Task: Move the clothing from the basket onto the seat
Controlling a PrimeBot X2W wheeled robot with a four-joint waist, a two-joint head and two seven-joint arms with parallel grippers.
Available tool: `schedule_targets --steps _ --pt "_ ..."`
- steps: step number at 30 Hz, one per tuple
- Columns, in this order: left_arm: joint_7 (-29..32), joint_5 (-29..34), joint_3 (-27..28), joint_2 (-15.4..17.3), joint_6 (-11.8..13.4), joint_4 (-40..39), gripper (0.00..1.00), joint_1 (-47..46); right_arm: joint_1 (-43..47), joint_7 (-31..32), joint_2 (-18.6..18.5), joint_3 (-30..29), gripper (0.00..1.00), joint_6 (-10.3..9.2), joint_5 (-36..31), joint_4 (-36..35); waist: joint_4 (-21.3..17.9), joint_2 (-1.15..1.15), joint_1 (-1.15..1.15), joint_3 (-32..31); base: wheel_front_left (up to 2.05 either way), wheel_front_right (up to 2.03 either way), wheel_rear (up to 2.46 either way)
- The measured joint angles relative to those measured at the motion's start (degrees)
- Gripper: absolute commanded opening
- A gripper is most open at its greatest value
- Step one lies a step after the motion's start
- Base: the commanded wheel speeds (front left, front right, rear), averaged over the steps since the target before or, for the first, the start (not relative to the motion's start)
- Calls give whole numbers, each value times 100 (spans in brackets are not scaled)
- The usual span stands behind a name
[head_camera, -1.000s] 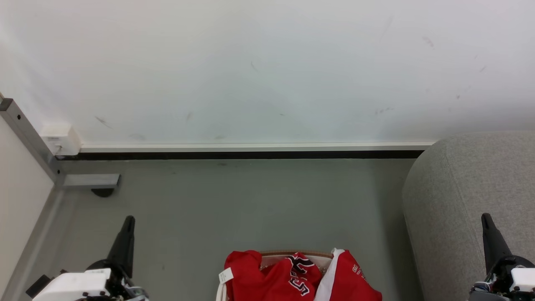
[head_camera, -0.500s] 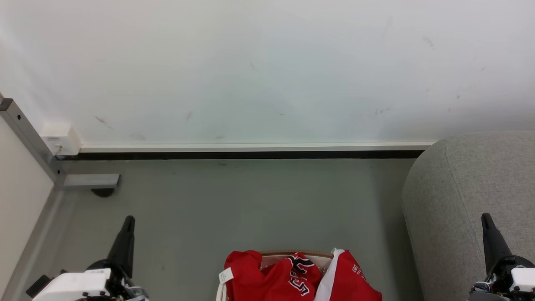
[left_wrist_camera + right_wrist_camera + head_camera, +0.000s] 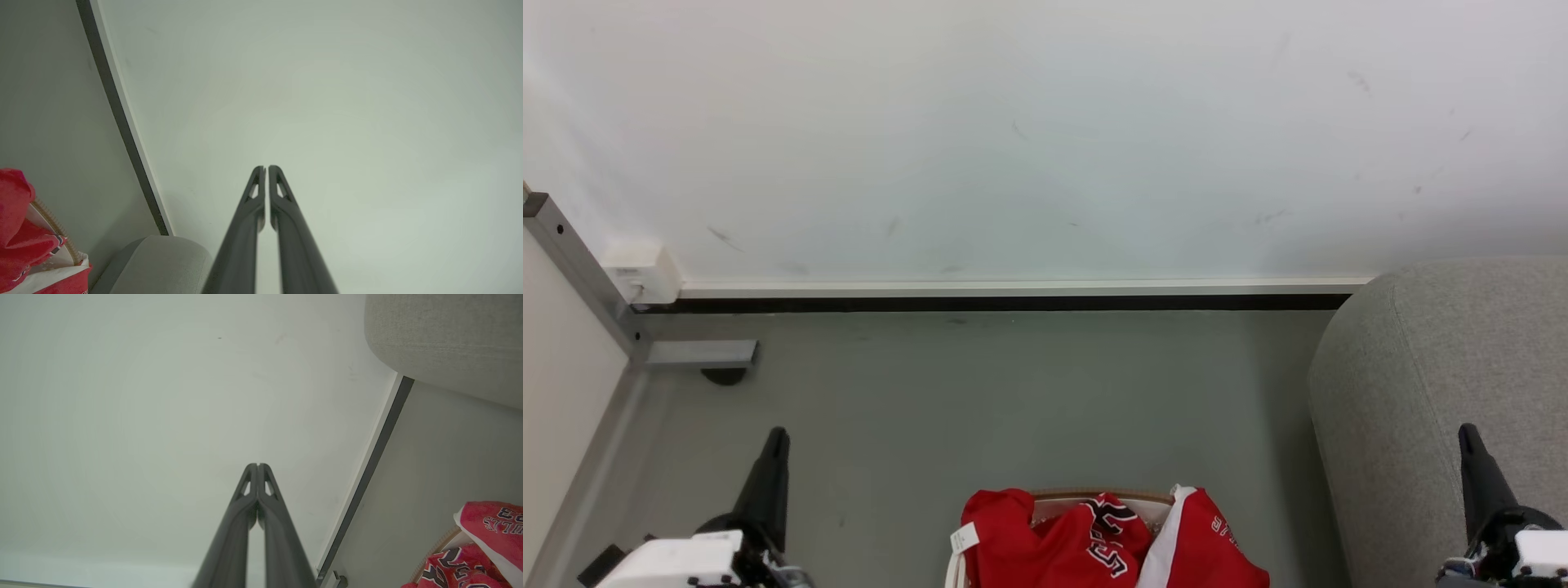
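Pre-grasp: left pincer [image 3: 265,168], right pincer [image 3: 258,464] held closed, empty. Red jerseys [image 3: 1086,543] heaped in laundry basket [image 3: 1094,495]; opening and descent judged needed next.

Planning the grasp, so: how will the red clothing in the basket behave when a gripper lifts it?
Probably floppy: the clothing lies crumpled in folds and hangs over the basket rim, so it should drape and trail when lifted. Likely light for its bulk, as thin-looking fabric. The pieces overlap, so pulling one may drag another.
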Motion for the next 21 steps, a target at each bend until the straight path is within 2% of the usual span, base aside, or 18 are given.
schedule_targets --steps 1,2,13,21 --pt "-1 1 -3 -11 1 44 0 30 35 1 31 16 0 -1 0 31 0 0 0 1 0 0 0" --pt "-1 1 -9 -26 3 94 100 80 86 1 74 42 100 -1 0 69 0 0 0 1 0 0 0" --pt "-252 90 -167 -55 -37 152 100 191 197 -1 383 34 100 -1 -337 89 -3 0 0 18 0 0 0" --pt "-463 632 -198 -51 -64 15 100 181 193 -4 554 -81 100 -1 -867 -26 -38 0 0 24 0 0 0"
